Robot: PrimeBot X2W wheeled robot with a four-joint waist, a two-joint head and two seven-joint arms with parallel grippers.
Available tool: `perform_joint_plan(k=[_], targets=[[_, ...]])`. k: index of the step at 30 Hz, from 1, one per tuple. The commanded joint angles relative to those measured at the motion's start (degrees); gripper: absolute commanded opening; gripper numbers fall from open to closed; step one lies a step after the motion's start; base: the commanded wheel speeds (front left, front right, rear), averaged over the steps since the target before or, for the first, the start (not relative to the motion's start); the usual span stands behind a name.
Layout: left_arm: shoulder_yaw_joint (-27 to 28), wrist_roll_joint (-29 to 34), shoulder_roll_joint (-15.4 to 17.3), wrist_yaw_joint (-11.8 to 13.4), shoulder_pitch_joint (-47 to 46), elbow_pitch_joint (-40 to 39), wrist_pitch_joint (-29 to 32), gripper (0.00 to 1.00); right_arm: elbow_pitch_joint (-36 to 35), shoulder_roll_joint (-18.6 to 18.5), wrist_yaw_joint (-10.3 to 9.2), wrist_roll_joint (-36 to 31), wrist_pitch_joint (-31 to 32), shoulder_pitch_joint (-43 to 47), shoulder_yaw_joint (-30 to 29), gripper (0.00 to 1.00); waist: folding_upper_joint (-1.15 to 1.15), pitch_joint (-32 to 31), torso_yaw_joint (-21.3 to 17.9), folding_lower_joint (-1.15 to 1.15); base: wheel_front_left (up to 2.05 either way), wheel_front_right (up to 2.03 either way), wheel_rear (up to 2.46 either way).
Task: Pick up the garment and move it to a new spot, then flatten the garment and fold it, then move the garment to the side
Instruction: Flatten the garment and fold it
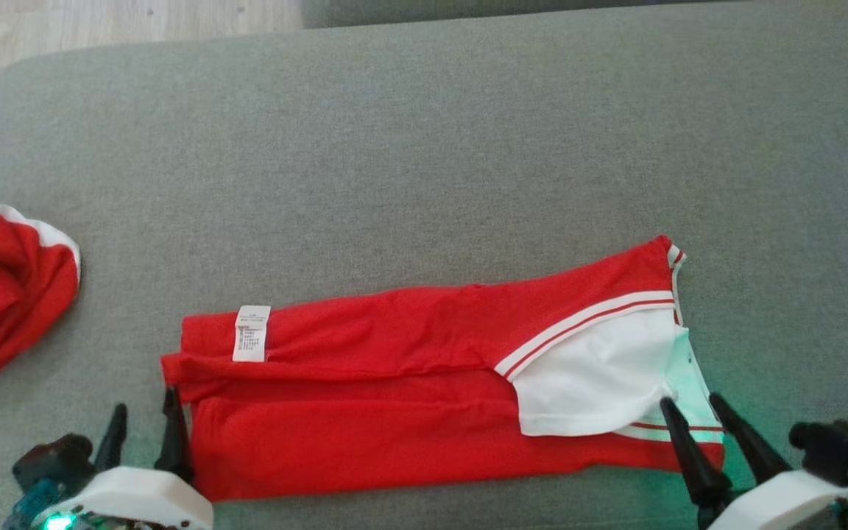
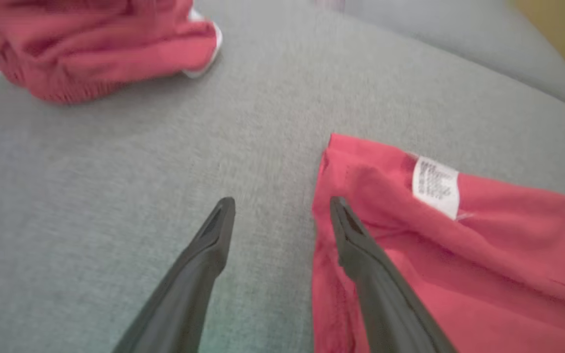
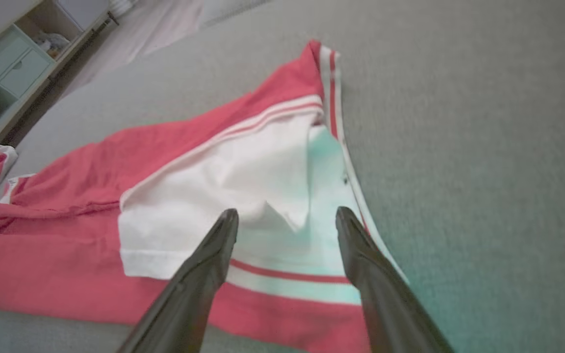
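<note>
**Folded garment flat on grey cushion, both grippers open at its ends**

Count:
- Two red garments. The task garment (image 1: 394,397) lies folded into one long band on the grey cushion (image 1: 424,147), in the lower middle of the head view. A second red garment (image 1: 4,294) with white trim sits crumpled at the cushion's left edge, well apart from the first.
- One white care label (image 1: 251,333), on top of the band near its left end.
- One white panel (image 1: 601,375) with red-and-white striped trim, at the band's right end.
- Two grippers, two dark fingers each.
- A strip of pale wooden floor (image 1: 100,22) is beyond the cushion's far corner. A shelf unit with cubbies (image 3: 3,63) is in the background of the right wrist view.

Arm pose:
- Left gripper (image 1: 146,401): low at the band's left end, fingers pointing away from the robot. The jaws are spread wide with nothing between them. In the left wrist view one finger lies over the red hem and the other over bare grey fabric. Contact with the cloth cannot be judged.
- Right gripper (image 1: 690,400): low at the band's right end, fingers angled up and slightly left in the head view. The jaws stand wide apart and hold nothing. In the right wrist view both tips are over the white panel and striped trim, which carry a green tint.
</note>
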Motion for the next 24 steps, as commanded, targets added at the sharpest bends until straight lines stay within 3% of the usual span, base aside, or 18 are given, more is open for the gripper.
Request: perform_joint_plan(k=[1,12,24], targets=[[2.9,1.8,1.1,1.2,-1.7,-3.1,-2.7,1.00,-4.0,-0.3,-0.04,-1.4,0.6,-0.9,0.4,1.00,0.00,-0.4,0.0,0.01,0.00,0.00,0.00],[-0.5,13.7,2.3,7.8,-5.0,-10.5,-8.1,1.00,-15.3,3.1,-0.04,-11.9,0.6,-6.7,-6.5,1.00,0.00,-1.0,0.0,0.01,0.00,0.00,0.00],[-3.9,17.1,2.5,7.9,-9.9,-10.9,-5.8,1.00,-17.7,5.5,-0.04,-14.8,1.3,-8.7,-9.0,1.00,0.00,-0.9,0.3,0.01,0.00,0.00,0.00]])
